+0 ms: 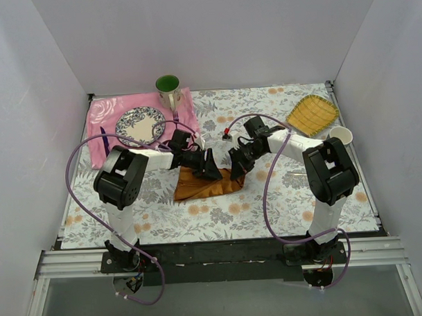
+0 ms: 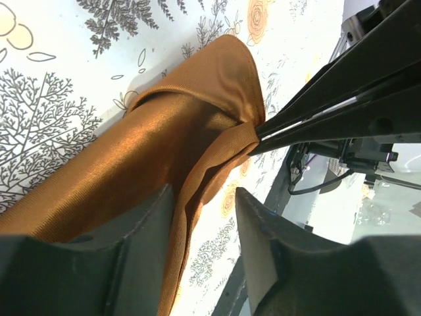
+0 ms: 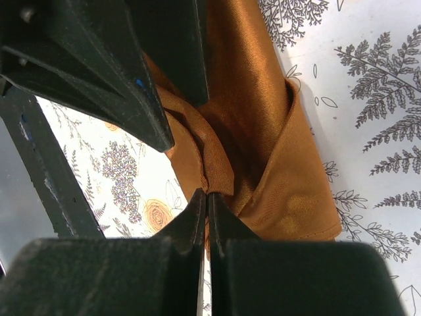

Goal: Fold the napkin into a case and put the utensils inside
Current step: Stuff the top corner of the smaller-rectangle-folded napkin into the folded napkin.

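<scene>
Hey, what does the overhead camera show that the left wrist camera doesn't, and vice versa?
Only overhead: the pink cloth with a patterned plate, the green mug, a yellow woven mat and a white cup. Only left wrist: close up, the right gripper is shut on a bunched fold of the napkin, while the left gripper stands open with a cloth edge running loosely through it. Both: the orange napkin lying on the floral table cover, with the two grippers meeting over it.

Rumpled rust-orange satin napkin [image 1: 198, 187], half-folded
</scene>
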{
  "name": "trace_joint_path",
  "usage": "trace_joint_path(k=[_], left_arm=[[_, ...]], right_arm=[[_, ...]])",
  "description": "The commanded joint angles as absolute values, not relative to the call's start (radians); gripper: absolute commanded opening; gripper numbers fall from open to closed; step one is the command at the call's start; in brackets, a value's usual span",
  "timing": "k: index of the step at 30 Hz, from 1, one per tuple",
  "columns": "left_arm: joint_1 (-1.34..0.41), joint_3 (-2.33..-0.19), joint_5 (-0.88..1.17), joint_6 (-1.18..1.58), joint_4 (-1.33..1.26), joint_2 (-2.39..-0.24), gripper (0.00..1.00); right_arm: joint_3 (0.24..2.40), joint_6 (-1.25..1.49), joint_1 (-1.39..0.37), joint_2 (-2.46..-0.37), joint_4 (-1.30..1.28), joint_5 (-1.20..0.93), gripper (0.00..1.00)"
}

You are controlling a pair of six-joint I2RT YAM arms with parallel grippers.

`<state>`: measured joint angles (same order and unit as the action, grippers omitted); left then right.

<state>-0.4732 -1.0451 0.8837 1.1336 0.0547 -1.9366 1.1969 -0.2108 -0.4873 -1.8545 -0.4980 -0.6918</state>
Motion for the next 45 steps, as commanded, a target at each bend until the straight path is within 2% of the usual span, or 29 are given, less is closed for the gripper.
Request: trace_joint_path(k=[1, 7, 12, 16, 20, 21, 24, 26, 27, 29, 32, 33, 37, 40, 43, 45], left_arm=[[-0.472, -1.025, 0.914, 1.112, 0.005, -1.881, 0.44], [-0.488, -1.020, 0.920, 1.120, -0.055, -1.893, 0.48], [-0.505, -1.020, 0.936, 1.129, -0.089, -1.904, 0.47], [-0.505, -1.023, 0.949, 1.132, -0.098, -1.907, 0.40], [-0.508, -1.029, 0.971, 1.141, -0.101, -1.917, 0.29], [-0.508, -1.031, 0.969, 1.140, -0.100, -1.919, 0.24], [-0.509, -1.038, 0.963, 1.141, -0.091, -1.924, 0.17], [-0.511, -1.051, 0.957, 1.138, -0.075, -1.931, 0.18], [-0.511, -1.055, 0.956, 1.131, -0.063, -1.937, 0.26], [-0.515, -1.057, 0.937, 1.121, -0.055, -1.937, 0.32], [-0.522, -1.061, 0.922, 1.109, -0.048, -1.937, 0.33], [-0.522, -1.065, 0.917, 1.106, -0.046, -1.939, 0.32], [-0.525, -1.083, 0.904, 1.101, -0.017, -1.959, 0.10], [-0.525, -1.114, 0.896, 1.106, 0.032, -1.989, 0.01], [-0.525, -1.124, 0.900, 1.114, 0.049, -2.003, 0.00], [-0.525, -1.127, 0.902, 1.132, 0.060, -2.008, 0.00]], right_arm=[[1.223, -0.202, -0.469, -1.848, -0.486, -0.722, 0.01], [1.220, -0.196, -0.463, -1.845, -0.476, -0.730, 0.01], [1.221, -0.187, -0.459, -1.851, -0.474, -0.733, 0.01], [1.221, -0.169, -0.451, -1.855, -0.466, -0.726, 0.01], [1.219, -0.156, -0.445, -1.861, -0.462, -0.723, 0.01], [1.216, -0.155, -0.445, -1.861, -0.459, -0.723, 0.01], [1.210, -0.153, -0.443, -1.861, -0.454, -0.723, 0.01], [1.206, -0.143, -0.443, -1.859, -0.446, -0.721, 0.01], [1.206, -0.140, -0.445, -1.858, -0.443, -0.721, 0.01], [1.206, -0.135, -0.443, -1.859, -0.440, -0.724, 0.01], [1.206, -0.135, -0.443, -1.859, -0.437, -0.729, 0.01], [1.206, -0.132, -0.445, -1.861, -0.437, -0.729, 0.01], [1.210, -0.130, -0.443, -1.859, -0.437, -0.726, 0.01], [1.209, -0.126, -0.445, -1.856, -0.431, -0.726, 0.01], [1.206, -0.126, -0.445, -1.856, -0.429, -0.721, 0.01], [1.212, -0.130, -0.445, -1.858, -0.440, -0.715, 0.11]])
